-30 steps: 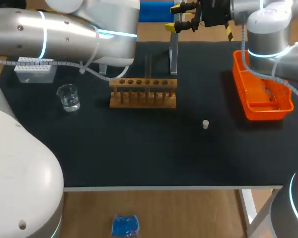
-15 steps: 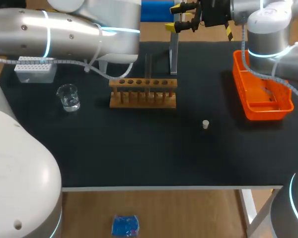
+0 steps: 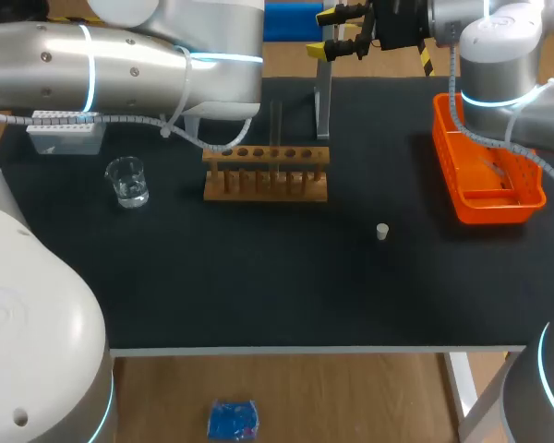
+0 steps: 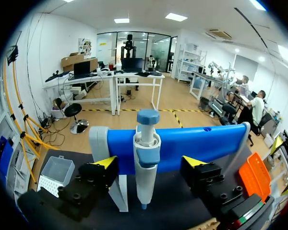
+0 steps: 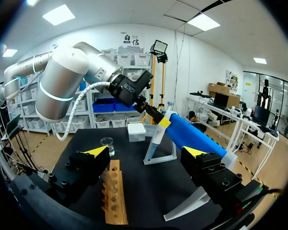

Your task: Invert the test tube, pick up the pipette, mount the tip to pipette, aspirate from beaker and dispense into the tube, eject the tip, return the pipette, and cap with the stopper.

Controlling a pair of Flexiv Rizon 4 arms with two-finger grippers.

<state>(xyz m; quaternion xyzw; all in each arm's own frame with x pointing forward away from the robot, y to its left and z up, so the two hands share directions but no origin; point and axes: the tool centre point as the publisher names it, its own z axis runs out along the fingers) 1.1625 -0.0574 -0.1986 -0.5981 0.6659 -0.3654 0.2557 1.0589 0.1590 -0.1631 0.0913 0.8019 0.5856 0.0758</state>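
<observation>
The blue-and-grey pipette (image 4: 147, 158) hangs on the blue-topped stand (image 4: 197, 141). My left gripper (image 4: 149, 163) is open around it, and both fingers stand clear of its body. In the right wrist view the left gripper (image 5: 156, 119) is at the pipette (image 5: 156, 136) on that stand. My right gripper (image 3: 343, 31) is open and empty, high above the table's back edge. A test tube (image 3: 276, 125) stands upright in the wooden rack (image 3: 266, 173). The glass beaker (image 3: 127, 181) is left of the rack. The small white stopper (image 3: 382, 232) lies right of and nearer than the rack.
A white tip box (image 3: 65, 131) sits at the back left, partly under my left arm. An orange tray (image 3: 526, 189) lies along the table's right side. The stand's post (image 3: 323, 101) rises just behind the rack.
My left arm has shifted slightly toward the back right. Nothing on the table has moved, and the right arm has kept still.
</observation>
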